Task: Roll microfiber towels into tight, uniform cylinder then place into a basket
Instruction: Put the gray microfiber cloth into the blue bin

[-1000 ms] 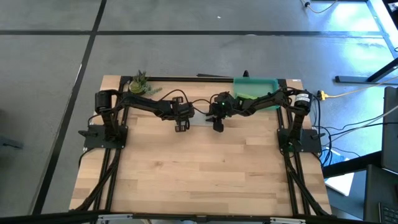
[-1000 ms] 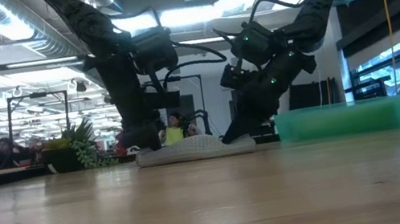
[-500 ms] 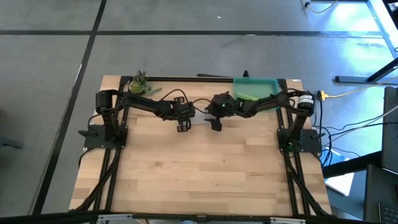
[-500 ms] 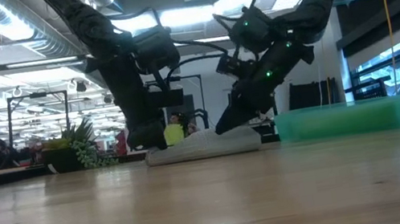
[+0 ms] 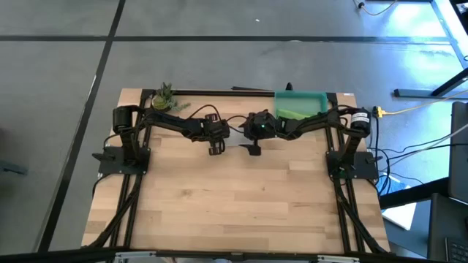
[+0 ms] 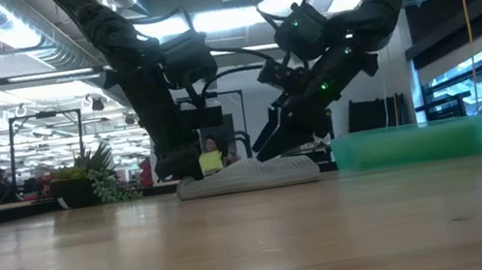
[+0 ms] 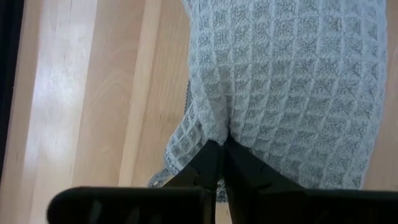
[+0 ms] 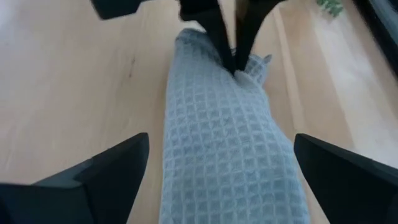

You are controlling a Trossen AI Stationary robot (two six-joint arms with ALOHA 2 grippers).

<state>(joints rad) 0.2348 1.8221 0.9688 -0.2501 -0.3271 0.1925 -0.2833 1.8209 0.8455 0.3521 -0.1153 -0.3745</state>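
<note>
The light grey waffle-weave towel [image 6: 248, 176] lies rolled into a low bundle on the table, between my two grippers. My left gripper [image 7: 222, 152] is shut on its left end. My right gripper [image 8: 224, 174] stands wide open just above the towel's right end [image 5: 245, 144], one finger on either side and apart from it. The teal basket [image 5: 322, 98] sits at the far right with the lime green towel [image 5: 295, 113] lying in it. My left gripper pinches a bunched fold at the grey towel's left end [image 7: 211, 134] between its two fingers. The fingers slant down at it from the table's left. The right wrist view shows the same pinch [image 8: 241, 67] from the other end. The towel rests on the table.
A small potted plant [image 5: 162, 97] stands at the far left corner. The basket's wall [image 6: 414, 142] rises close to the right of the grey towel. The near half of the wooden table [image 5: 234, 204] is bare. People sit in the room behind.
My right gripper has opened wide and let go of the grey towel's right end. It has also risen a little and rolled. The towel's right end has settled on the table, and the bundle has shifted slightly to the right. My left gripper kept its hold.
</note>
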